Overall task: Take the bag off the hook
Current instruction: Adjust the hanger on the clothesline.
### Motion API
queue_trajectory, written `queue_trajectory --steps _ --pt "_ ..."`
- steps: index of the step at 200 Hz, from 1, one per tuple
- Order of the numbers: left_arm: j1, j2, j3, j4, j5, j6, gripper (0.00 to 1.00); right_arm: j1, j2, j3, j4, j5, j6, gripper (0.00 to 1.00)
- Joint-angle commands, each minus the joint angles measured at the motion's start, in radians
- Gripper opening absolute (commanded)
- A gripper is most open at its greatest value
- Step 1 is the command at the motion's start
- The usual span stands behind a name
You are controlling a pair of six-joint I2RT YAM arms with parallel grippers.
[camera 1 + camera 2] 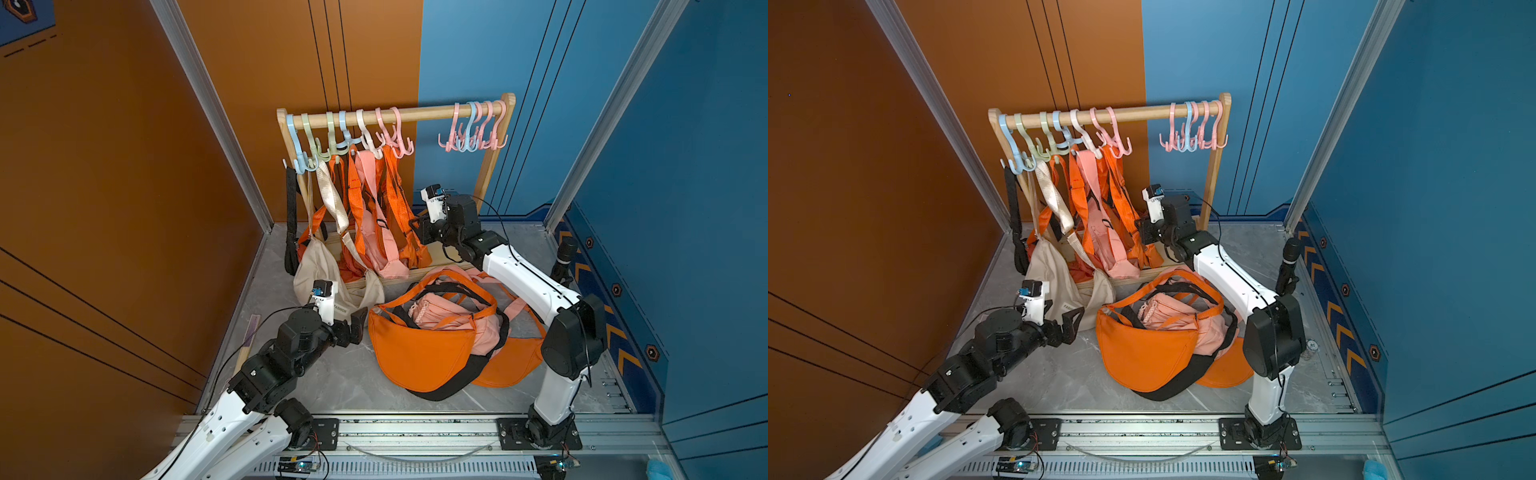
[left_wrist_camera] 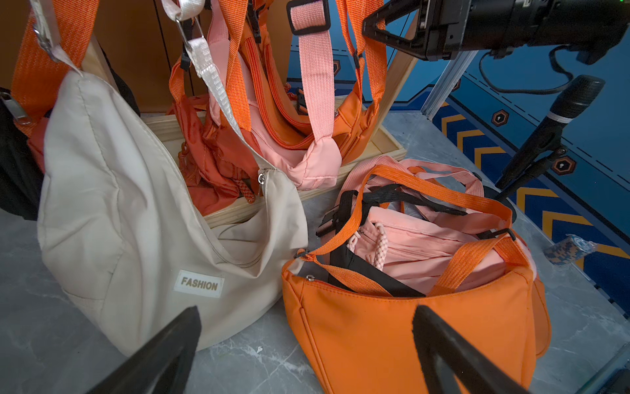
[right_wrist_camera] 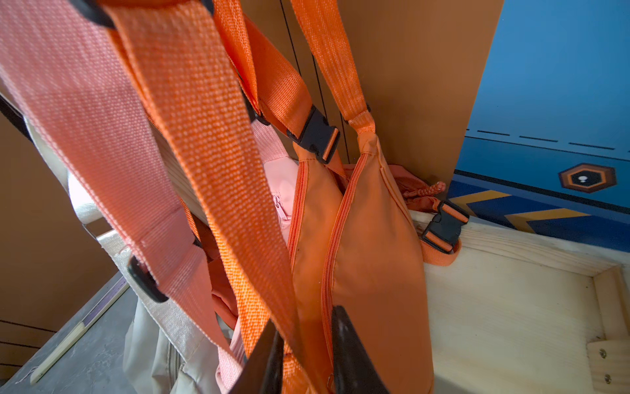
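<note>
- At the back of the bench (image 1: 332, 386), under the rack rail (image 1: 395, 114): the hanging orange bag (image 3: 375, 256) is suspended by its orange strap (image 3: 221, 170) from the hooks (image 1: 394, 124) crowded toward the orange-wall end. Its body appears to reach down to the rack base (image 3: 511, 324). Which hook carries it cannot be told, because the straps of a pink bag (image 1: 384, 253) and a cream bag (image 1: 309, 266) crowd it.
- Right gripper (image 3: 305, 324): up against that strap, well below the hooks. The jaws stand narrowly apart with the webbing running between them. Whether they pinch it or merely straddle it cannot be told.
- Left gripper (image 2: 306, 341): low over the bench, between the cream bag and the loose orange bag (image 2: 358, 324) lying there. The jaws are spread wide and hold nothing.
- Handling, judged: soft, light, limp fabric. The body will fold and swing and offers no firm purchase. The woven strap is flat and slightly rough, so it is unlikely to slip once clamped.
- Best hold, judged: on the strap, high and close to the hook, so a short lift and outward draw clears the hook tip.
- Risk: neighbouring straps or the black buckle (image 3: 317, 136) may snag, and the hook may slide along the rail.
</note>
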Motion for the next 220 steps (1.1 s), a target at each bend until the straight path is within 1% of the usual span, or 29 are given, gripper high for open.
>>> queue_trajectory --steps 1,30,49,57,75,89,106,133,163,180,216,220 --pt "0.010 0.003 -0.010 0.000 0.022 -0.013 0.98 -0.008 -0.031 0.038 -0.028 -0.010 -0.012 0.26" --pt "0.010 0.004 -0.008 0.000 0.025 -0.013 0.98 -0.008 -0.026 0.050 -0.040 -0.016 -0.018 0.31" --pt "0.010 0.004 -0.010 0.000 0.025 -0.014 0.98 -0.009 -0.021 0.055 -0.045 -0.018 -0.020 0.31" --pt "0.011 0.003 -0.010 0.000 0.027 -0.014 0.98 -0.010 -0.018 0.055 -0.044 -0.017 -0.018 0.28" --pt "0.013 0.000 -0.010 0.000 0.025 -0.015 0.98 -0.009 -0.012 0.057 -0.042 -0.022 -0.014 0.17" --pt "0.012 -0.001 -0.012 0.000 0.025 -0.014 0.98 -0.008 -0.004 0.057 -0.040 -0.029 -0.012 0.11" --pt "0.013 0.001 -0.010 0.000 0.022 -0.013 0.98 -0.007 0.002 0.058 -0.040 -0.032 -0.011 0.00" --pt "0.012 0.004 -0.005 0.001 0.021 -0.011 0.98 -0.009 -0.006 0.055 -0.048 -0.015 -0.014 0.00" --pt "0.012 0.044 -0.005 0.054 0.027 -0.011 0.98 -0.031 -0.027 0.042 -0.065 -0.013 -0.019 0.00" --pt "0.013 0.089 -0.004 0.113 0.039 -0.017 0.98 -0.053 -0.057 0.013 -0.062 -0.012 -0.017 0.00" --pt "0.007 0.234 0.021 0.244 0.073 -0.038 0.98 -0.128 -0.133 -0.063 -0.053 -0.026 0.003 0.00" --pt "0.005 0.252 0.026 0.286 0.075 -0.041 0.98 -0.136 -0.140 -0.070 -0.052 -0.030 0.005 0.00"
